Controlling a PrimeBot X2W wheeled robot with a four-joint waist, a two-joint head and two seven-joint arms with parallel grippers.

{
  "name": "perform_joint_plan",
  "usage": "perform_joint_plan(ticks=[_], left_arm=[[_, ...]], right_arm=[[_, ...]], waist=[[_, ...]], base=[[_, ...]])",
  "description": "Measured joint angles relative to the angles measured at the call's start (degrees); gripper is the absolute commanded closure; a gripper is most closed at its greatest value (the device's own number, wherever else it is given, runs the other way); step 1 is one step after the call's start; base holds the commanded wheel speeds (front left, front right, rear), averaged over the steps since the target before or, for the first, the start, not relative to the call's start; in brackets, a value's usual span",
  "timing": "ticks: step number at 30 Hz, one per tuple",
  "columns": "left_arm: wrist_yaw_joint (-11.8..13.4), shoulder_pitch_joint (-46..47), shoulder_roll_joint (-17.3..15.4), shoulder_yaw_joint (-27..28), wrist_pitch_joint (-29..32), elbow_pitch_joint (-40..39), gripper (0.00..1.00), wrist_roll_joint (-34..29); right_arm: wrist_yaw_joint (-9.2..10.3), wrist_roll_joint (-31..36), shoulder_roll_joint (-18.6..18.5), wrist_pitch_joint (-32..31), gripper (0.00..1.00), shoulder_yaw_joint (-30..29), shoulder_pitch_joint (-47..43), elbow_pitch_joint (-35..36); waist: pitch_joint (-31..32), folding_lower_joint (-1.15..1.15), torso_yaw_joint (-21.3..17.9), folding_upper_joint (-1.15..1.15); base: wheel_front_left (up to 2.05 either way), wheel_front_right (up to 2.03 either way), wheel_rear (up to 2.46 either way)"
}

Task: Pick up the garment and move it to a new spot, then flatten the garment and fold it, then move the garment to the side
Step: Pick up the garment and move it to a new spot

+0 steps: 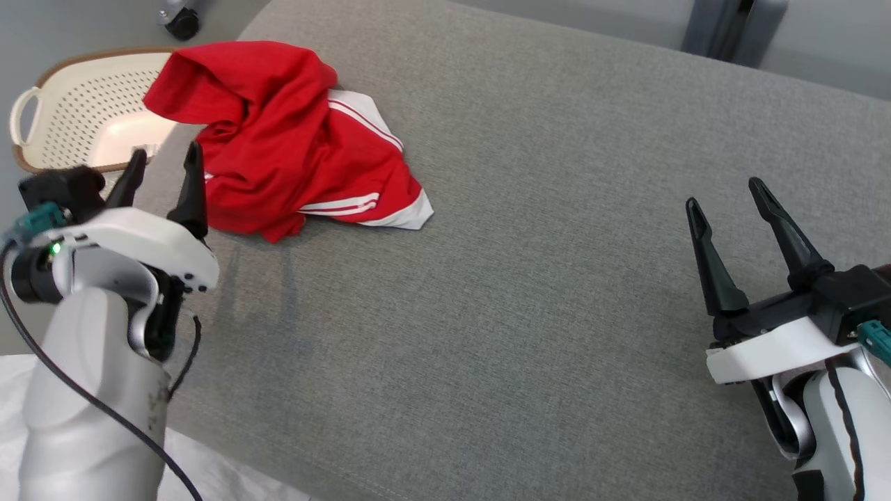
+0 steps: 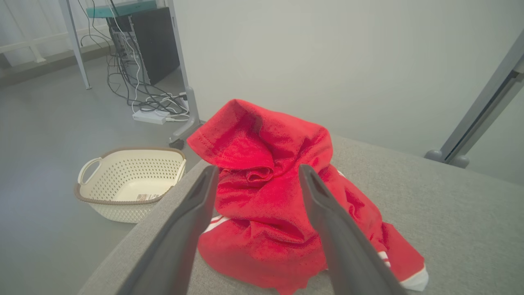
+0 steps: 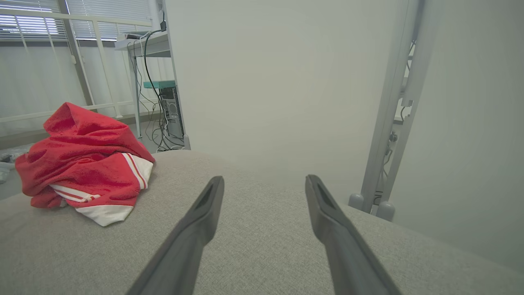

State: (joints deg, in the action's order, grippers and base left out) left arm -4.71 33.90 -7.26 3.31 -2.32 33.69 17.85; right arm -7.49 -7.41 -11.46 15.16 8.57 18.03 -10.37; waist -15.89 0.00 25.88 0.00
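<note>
Grey fabric tabletop (image 1: 529, 292): red garment (image 1: 278, 139) bunched at far left edge, above basket (image 1: 76, 104) on floor. Your left gripper (image 1: 166, 158): fingers spread, empty, aimed at heap, likely lined up for pickup. Right gripper (image 1: 724, 191): spread, empty, well apart.

The garment (image 2: 262, 229) lies crumpled on a grey cushion (image 2: 450, 213). The left gripper (image 2: 258, 170), jaws apart, frames the garment. A basket (image 2: 123, 213) sits left of the garment, on the floor (image 2: 49, 123).

The left hand (image 1: 167, 150) hides the near rim of the basket (image 1: 97, 54).
</note>
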Motion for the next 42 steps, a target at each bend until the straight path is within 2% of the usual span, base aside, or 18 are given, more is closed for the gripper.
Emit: perform_joint_plan(ticks=[5, 12, 18, 23, 24, 25, 26, 36, 42], left_arm=[[-1.02, 7.15, -3.50, -1.87, 8.34, 4.75, 0.00, -0.16], [-1.54, 12.91, -6.13, -3.85, 18.09, 11.02, 0.00, 0.07], [-1.15, 16.08, -7.03, -4.37, 21.79, 15.23, 0.00, -0.10], [-0.30, 17.86, -7.47, -4.65, 22.28, 17.90, 0.00, -0.10], [-0.29, 18.26, -7.51, -4.61, 22.21, 18.36, 0.55, -0.01], [-0.30, 18.45, -7.49, -4.57, 22.14, 18.76, 0.95, 0.25], [-0.30, 18.50, -7.44, -4.61, 21.94, 19.13, 1.00, 0.43], [-0.13, 19.46, -7.71, -4.72, 15.61, 20.71, 1.00, 0.60], [0.58, 20.23, -7.91, -4.02, 7.98, 19.45, 1.00, 1.12]], right_arm=[[0.00, -0.31, -1.12, 0.00, 0.00, 0.75, 1.70, 0.58], [0.00, -0.55, -1.38, 0.00, 0.00, 0.78, 2.65, 1.43], [0.00, -0.70, -1.62, 0.00, 0.00, 0.55, 2.90, 2.07], [0.00, -0.71, -1.60, 0.00, 0.00, 0.71, 3.41, 2.20], [0.00, -0.71, -1.58, 0.00, 0.00, 0.70, 3.50, 2.21], [0.00, -0.71, -1.56, 0.00, 0.00, 0.69, 3.58, 2.21], [0.00, -0.71, -1.54, 0.00, 0.00, 0.67, 3.59, 2.20], [0.00, -0.71, -0.84, 0.00, 0.00, 0.33, 3.57, 1.25], [0.00, -0.82, 0.40, 0.00, 0.00, 0.43, 3.11, 0.40]], waist=[[-3.39, 0.00, -2.75, 0.00], [-6.62, 0.00, -6.32, 0.00], [-8.85, 0.00, -8.04, 0.00], [-10.14, 0.00, -8.89, 0.00], [-10.27, 0.00, -9.00, 0.00], [-10.36, 0.00, -9.09, 0.00], [-10.40, 0.00, -9.14, 0.00], [-8.53, 0.00, -8.88, 0.00], [-5.84, 0.00, -8.48, 0.00]], base=[[0.00, 0.00, 0.00], [0.00, 0.00, 0.00], [0.00, 0.00, 0.00], [0.00, 0.00, 0.00], [0.00, 0.00, 0.00], [0.00, 0.00, 0.00], [0.00, 0.00, 0.00], [0.00, 0.00, 0.00], [0.00, 0.00, 0.00]])
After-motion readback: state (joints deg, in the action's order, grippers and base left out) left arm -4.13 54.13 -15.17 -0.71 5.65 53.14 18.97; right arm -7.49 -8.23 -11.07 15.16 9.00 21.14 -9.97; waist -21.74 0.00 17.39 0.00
